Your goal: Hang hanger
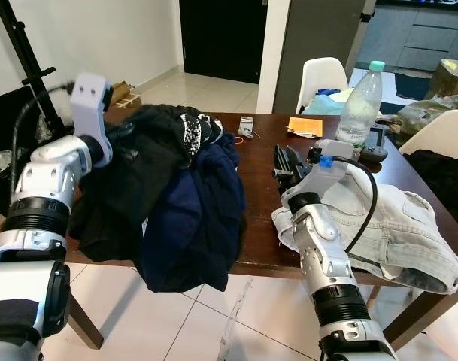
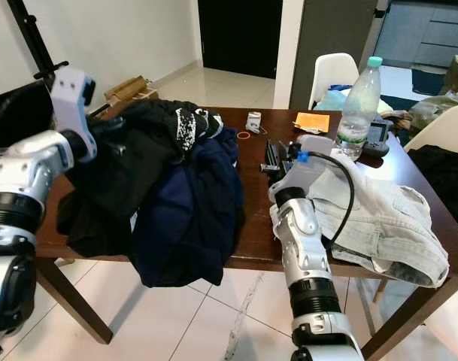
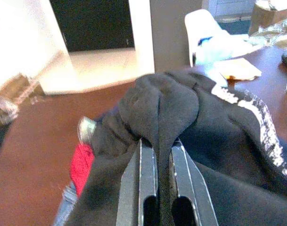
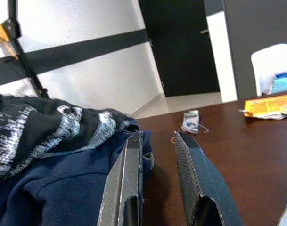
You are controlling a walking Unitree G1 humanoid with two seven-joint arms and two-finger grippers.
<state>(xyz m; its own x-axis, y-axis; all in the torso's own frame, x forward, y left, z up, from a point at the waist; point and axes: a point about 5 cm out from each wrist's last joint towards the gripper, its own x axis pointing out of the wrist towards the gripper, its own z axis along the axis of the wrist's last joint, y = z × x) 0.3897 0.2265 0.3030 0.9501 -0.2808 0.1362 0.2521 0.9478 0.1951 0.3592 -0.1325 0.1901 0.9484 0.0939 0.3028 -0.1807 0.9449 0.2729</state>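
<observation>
the left gripper pinched a fold of the black fabric garment between its two nearly closed fingers, at the left of the head views, over the dark brown wooden table. the garment lay heaped there and draped over the near table edge, overlapping a navy blue garment at centre. no hanger could be made out; a small shiny metal piece and a red patch peeked from under the black cloth at the left of the left wrist view, too blurred to identify. the right gripper hovered right of centre with a narrow gap between its fingers, holding nothing, beside a pale washed denim garment. a clear plastic bottle with a green cap stood at upper right.
</observation>
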